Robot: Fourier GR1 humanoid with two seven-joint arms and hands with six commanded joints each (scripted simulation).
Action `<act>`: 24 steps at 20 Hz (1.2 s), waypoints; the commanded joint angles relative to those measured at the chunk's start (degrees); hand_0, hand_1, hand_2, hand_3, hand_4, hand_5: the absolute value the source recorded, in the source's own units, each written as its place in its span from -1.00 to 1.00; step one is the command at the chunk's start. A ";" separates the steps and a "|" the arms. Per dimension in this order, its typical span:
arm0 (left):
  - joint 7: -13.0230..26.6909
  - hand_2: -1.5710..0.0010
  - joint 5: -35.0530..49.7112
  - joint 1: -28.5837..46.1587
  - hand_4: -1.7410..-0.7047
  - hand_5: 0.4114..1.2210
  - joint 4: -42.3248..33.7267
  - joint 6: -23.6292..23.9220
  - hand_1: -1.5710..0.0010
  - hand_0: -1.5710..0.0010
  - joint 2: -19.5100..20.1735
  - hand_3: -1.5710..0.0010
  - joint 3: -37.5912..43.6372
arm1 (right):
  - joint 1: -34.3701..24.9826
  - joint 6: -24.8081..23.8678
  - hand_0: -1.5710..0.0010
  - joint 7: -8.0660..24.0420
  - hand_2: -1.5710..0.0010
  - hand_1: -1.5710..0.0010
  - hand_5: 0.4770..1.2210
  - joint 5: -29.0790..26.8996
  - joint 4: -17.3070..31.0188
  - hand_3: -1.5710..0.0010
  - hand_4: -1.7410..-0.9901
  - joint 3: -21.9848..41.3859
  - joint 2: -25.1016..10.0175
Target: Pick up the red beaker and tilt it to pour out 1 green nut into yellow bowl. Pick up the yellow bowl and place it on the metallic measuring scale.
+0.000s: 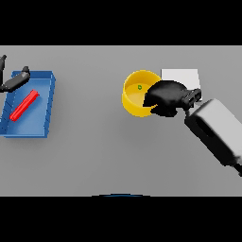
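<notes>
The right hand (164, 97) is at the right side of the yellow bowl (134, 97). Its dark fingers are curled over the bowl's right rim and wall, so the hand grips the bowl there. The hand hides the right part of the bowl and also a part of the plate behind it. The white and grey forearm goes from the hand down to the right edge of the view.

The yellow bowl stands upright on the grey table (108, 151), a little right of the middle and in the far half. Inside it, near the far wall, lies one small green nut (140, 87). Just behind the bowl and the hand, to the right, is the metallic measuring scale (182, 75), seen as a pale square plate. The bowl is beside the scale; if the two touch cannot be told, because the hand covers the place between them.

Well apart, at the left side of the table, lies a blue tray (45, 127). The red beaker (24, 105) lies on its side in the tray, slanted, with one end toward the far right and the other toward the near left.

The left hand (15, 81) shows at the far left edge, over the far left corner of the tray. Its fingers are straight and relaxed, and it holds nothing. It is near the beaker but does not touch it.
</notes>
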 commanded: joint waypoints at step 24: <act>3.88 1.00 2.56 0.72 0.81 -0.18 -2.21 2.34 1.00 1.00 3.24 1.00 -3.19 | -8.42 -19.53 -1.00 -6.33 -1.00 -0.99 1.00 2.63 37.95 -0.82 -0.96 -3.98 -2.38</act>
